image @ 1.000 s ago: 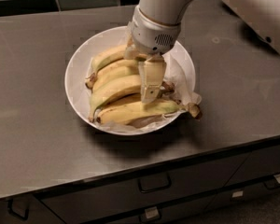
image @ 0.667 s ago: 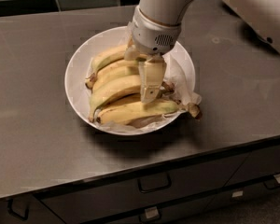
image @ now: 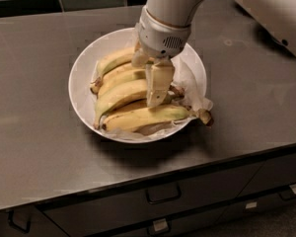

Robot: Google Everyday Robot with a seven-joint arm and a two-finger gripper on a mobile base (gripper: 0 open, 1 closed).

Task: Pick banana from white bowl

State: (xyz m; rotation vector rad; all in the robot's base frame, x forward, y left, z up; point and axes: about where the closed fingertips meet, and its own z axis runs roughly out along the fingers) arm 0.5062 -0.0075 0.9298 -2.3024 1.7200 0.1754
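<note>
Counter: grey steel counter [image: 34, 147], under the bowl.
Bowl: wide shallow white paper-lined bowl [image: 81, 78].
Banana: thick pale yellow-green banana [image: 119, 97], in bowl, second from front.
Gripper: white robot gripper [image: 154, 89] down on it, mid-bowl; grip cannot tell.
Change: gripper closed a little; not lifted yet.

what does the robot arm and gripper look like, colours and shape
The arm is a smooth, off-white cylinder ending in a wider light-grey wrist collar with a small perforated grille. Below it the gripper, down over the white bowl among the bananas, is pale cream-beige and blocky. No cables or markings show.
</note>
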